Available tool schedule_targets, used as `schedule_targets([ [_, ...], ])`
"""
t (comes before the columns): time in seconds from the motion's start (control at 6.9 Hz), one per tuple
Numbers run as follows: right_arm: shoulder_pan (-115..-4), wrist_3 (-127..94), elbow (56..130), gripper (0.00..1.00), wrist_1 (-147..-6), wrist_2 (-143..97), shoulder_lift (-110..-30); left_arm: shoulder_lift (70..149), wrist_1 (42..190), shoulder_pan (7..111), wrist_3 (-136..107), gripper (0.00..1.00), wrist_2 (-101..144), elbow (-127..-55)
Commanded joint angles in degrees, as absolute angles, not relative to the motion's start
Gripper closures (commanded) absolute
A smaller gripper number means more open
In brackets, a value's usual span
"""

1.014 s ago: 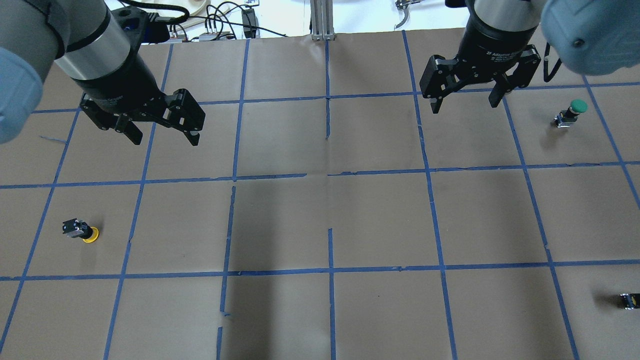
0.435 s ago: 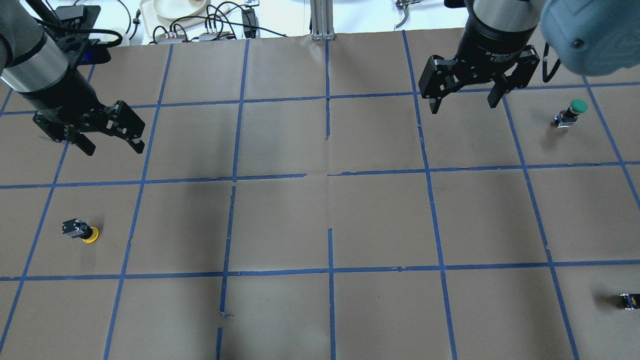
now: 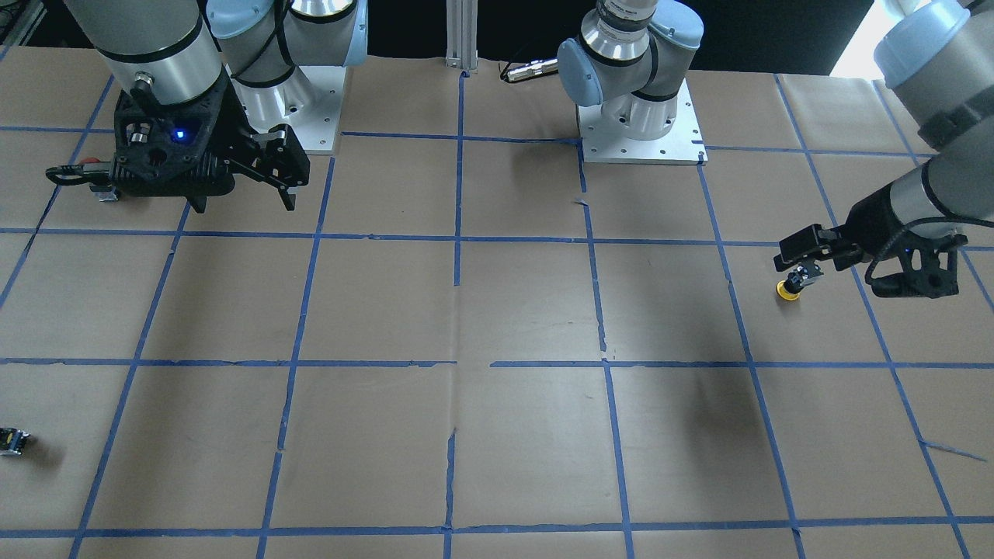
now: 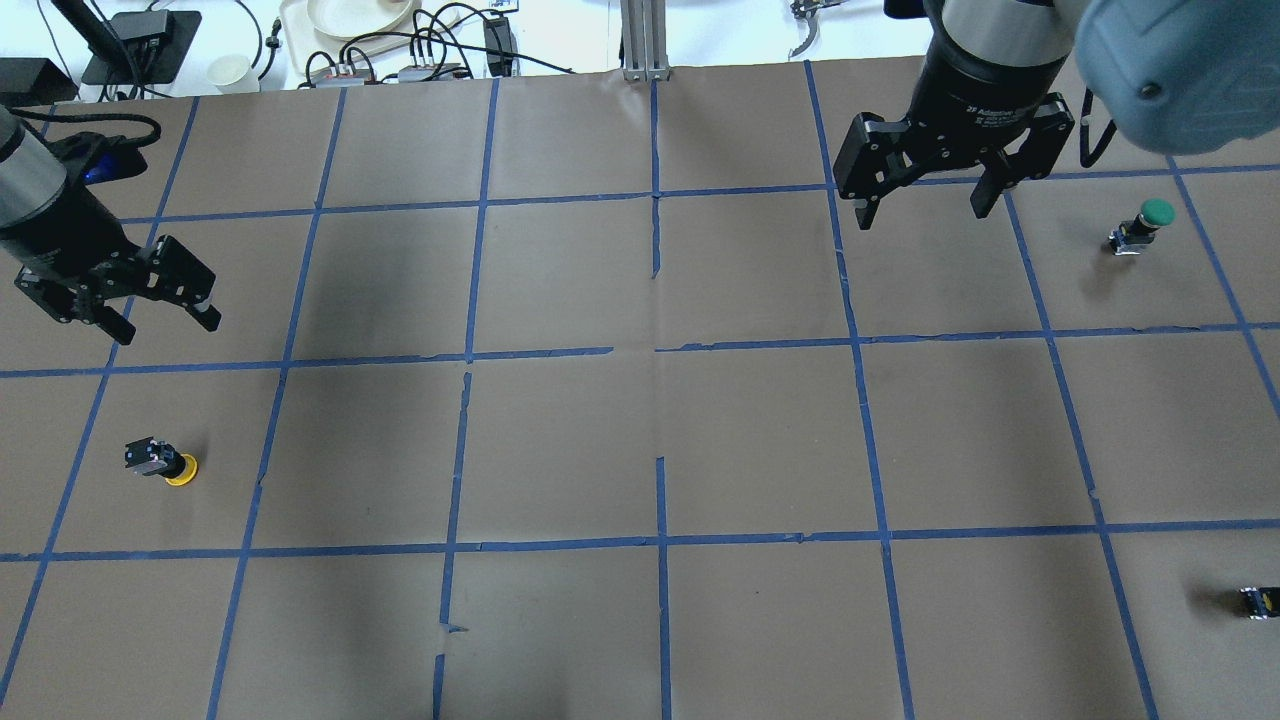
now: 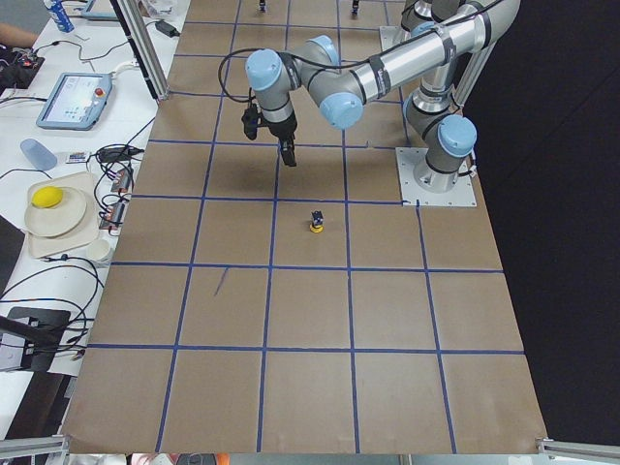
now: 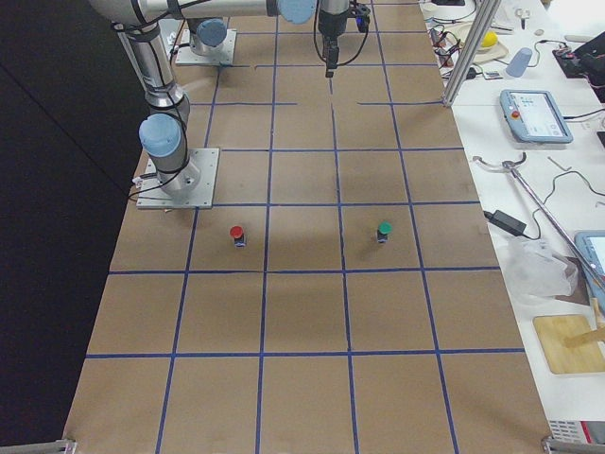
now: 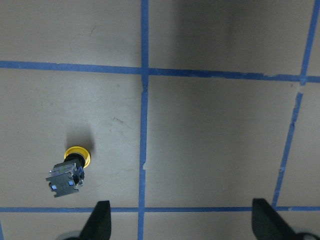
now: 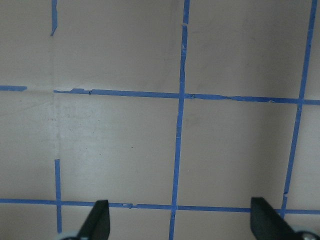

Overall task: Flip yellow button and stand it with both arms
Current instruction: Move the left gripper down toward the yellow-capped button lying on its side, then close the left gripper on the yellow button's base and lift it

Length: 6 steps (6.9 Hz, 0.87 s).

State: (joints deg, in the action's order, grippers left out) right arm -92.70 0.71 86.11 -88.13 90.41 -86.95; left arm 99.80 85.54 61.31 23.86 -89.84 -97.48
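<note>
- The yellow button (image 4: 163,464) sits way out at the robot's left end of the desk (image 4: 760,440), alone in one taped square. Its yellow cap is down on the paper and the body pokes up, looking a bit tipped.
- The left gripper (image 4: 165,325) hangs in the air near it, fingers wide apart, nothing in them, not touching the button.
- The right gripper (image 4: 925,210) is well over on the other side, also spread and empty.
- A green button (image 4: 1140,225) and a red button (image 6: 236,234) stand cap-up at that end.
</note>
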Motion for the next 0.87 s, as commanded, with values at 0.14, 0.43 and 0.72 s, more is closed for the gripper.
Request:
schedule_targets([
  [0.14, -92.9, 0.6, 86.2, 0.0, -88.2, 90.3, -86.8, 103.4, 70.8, 52.8, 33.7, 0.01, -92.2, -105.3],
  [0.43, -92.9, 0.6, 86.2, 0.0, -88.2, 90.3, -86.7, 103.3, 56.5, 51.1, 34.4, 0.01, -92.5, -115.1],
  [0.72, -92.9, 0.6, 86.2, 0.0, -88.2, 90.3, -87.0, 102.1, 53.9, 50.5, 34.7, 0.12, -93.0, -117.6],
])
